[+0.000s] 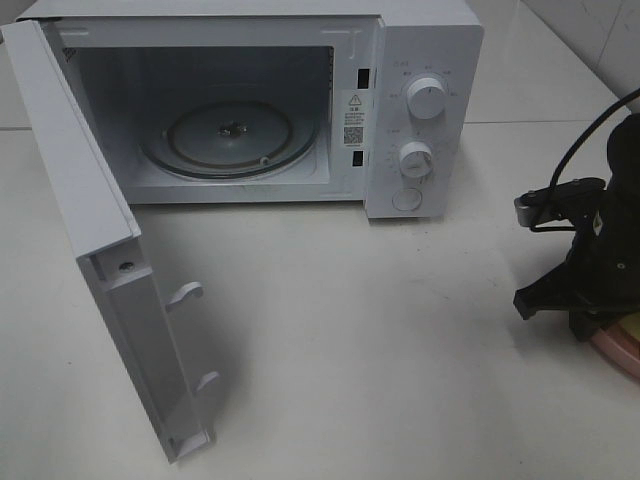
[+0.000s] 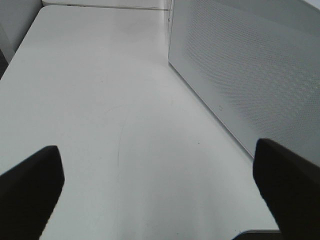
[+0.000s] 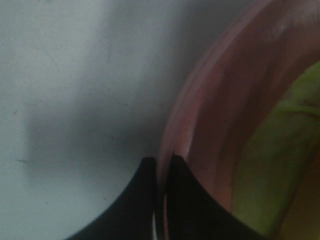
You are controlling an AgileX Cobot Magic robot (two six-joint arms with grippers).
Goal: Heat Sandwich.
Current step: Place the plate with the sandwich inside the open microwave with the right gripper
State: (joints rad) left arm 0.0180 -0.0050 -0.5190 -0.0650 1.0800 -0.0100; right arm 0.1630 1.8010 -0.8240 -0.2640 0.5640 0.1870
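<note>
Your right fingers [image 3: 137,205] are pinched on the rim of the pink plate [image 3: 200,115], with the sandwich [image 3: 270,170] just beyond them, while your left fingers [image 2: 30,185] gape empty, farther off.

Glossy white tabletop [image 1: 400,340] under soft even light, pale tiles [image 1: 585,30] beyond its far right corner
</note>
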